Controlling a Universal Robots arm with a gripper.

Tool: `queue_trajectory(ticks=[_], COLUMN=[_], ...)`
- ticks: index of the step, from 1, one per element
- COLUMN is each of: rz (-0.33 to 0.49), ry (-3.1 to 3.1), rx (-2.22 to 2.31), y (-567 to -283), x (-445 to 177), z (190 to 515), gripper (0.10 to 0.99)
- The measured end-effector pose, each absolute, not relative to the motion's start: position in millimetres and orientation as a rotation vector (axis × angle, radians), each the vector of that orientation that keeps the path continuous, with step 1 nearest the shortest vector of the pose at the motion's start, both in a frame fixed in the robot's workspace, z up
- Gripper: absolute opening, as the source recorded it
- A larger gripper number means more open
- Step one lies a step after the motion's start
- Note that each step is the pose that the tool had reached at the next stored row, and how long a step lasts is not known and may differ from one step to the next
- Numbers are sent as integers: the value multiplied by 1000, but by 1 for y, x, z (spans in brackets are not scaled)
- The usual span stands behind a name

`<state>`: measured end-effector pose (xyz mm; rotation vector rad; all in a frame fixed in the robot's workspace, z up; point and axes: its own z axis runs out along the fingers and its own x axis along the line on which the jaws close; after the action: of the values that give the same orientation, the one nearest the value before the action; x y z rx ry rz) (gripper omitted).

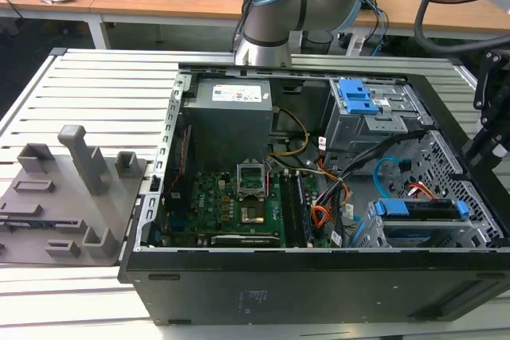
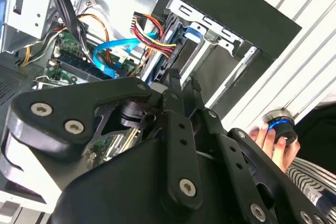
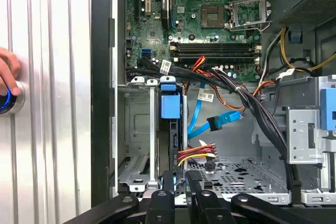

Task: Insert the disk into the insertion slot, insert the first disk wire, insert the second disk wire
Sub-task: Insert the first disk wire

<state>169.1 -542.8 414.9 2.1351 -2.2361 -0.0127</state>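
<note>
- Disk (image 3: 169, 135): sits inside the insertion slot (image 3: 137, 129), edge-on in the first wrist view, with its blue caddy handle at the end toward the motherboard (image 3: 210, 19); by the look of it, pushed home.
- Long axis of the disk: runs straight away from the gripper (image 3: 180, 179) toward the motherboard, in line with the fingers.
- Gripper: hangs just off the disk's near end, at the outer edge of the bay; fingers (image 3: 160, 198) drawn close together, clamped on nothing.
- Blue data cable (image 3: 223, 120): connector loose in the air beside the disk, apart from it.
- Red, yellow and black power bundle (image 3: 197, 155): ends just beside the disk's edge, nearer the gripper than the blue connector; cannot tell whether it is plugged in.
- In the exterior view: disk low in the corner of the computer case (image 1: 319, 288) at the exterior view's right, standing on edge in its slot.
- Person's hand (image 3: 6, 69): rests on a blue-ringed button (image 3: 8, 100) on the slatted table (image 3: 52, 129), well apart from the disk.
</note>
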Motion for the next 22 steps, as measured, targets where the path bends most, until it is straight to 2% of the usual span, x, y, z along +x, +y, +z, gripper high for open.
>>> queue_trajectory(ticks=[9, 11, 22], rz=[-13, -13, -13], ry=[-2236, -2236, -2236], rx=[2135, 2135, 2135], y=[-543, -543, -543], x=[169, 169, 165], z=[417, 417, 405], gripper=[224, 106, 106])
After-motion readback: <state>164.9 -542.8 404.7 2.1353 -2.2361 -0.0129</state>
